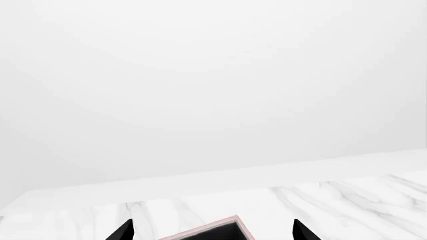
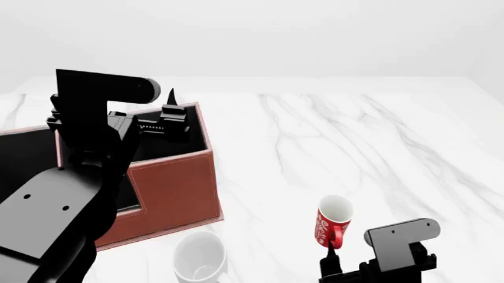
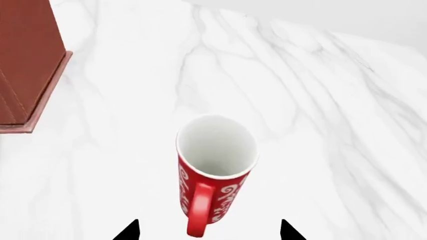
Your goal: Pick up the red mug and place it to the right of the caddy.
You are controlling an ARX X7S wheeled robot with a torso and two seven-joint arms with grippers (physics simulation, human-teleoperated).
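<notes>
Right pincer (image 3: 208, 231) spread wide, grasping nothing; red mug (image 3: 215, 172) upright on marble tabletop (image 3: 320, 100) just ahead between fingertips, handle toward pincer; caddy (image 3: 27, 65) beyond, leftward; left pincer (image 1: 210, 231) released above caddy corner

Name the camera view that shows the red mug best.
The right wrist view: the red mug fills the centre, with white interior, handle and markings clear. The head view shows it small on the table, right of the caddy. The left wrist view misses it.
</notes>
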